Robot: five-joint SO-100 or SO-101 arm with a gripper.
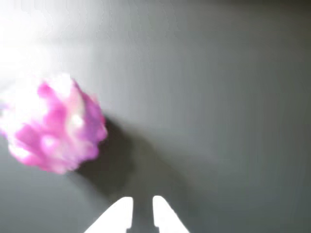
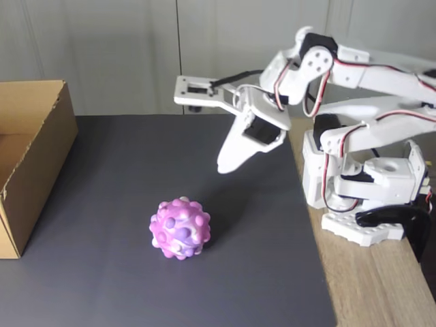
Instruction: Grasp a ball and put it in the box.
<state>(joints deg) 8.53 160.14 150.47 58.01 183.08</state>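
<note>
The ball (image 2: 180, 228), knobbly and mottled pink, purple and white, rests on the dark mat a little left of centre in the fixed view. In the wrist view the ball (image 1: 53, 124) is blurred at the left, with its shadow to the right. My gripper (image 2: 225, 167) hangs in the air above the mat, up and to the right of the ball, tips pointing down. The white fingertips (image 1: 124, 211) enter the wrist view from the bottom edge; my gripper (image 1: 142, 206) is shut with just a thin slit and nothing between them. The brown cardboard box (image 2: 41, 146) stands open-topped at the left edge.
A dark grey mat (image 2: 102, 286) covers most of the table. To its right is bare wooden tabletop (image 2: 381, 286), where the arm's white base (image 2: 364, 187) stands. A pale wall runs behind the mat.
</note>
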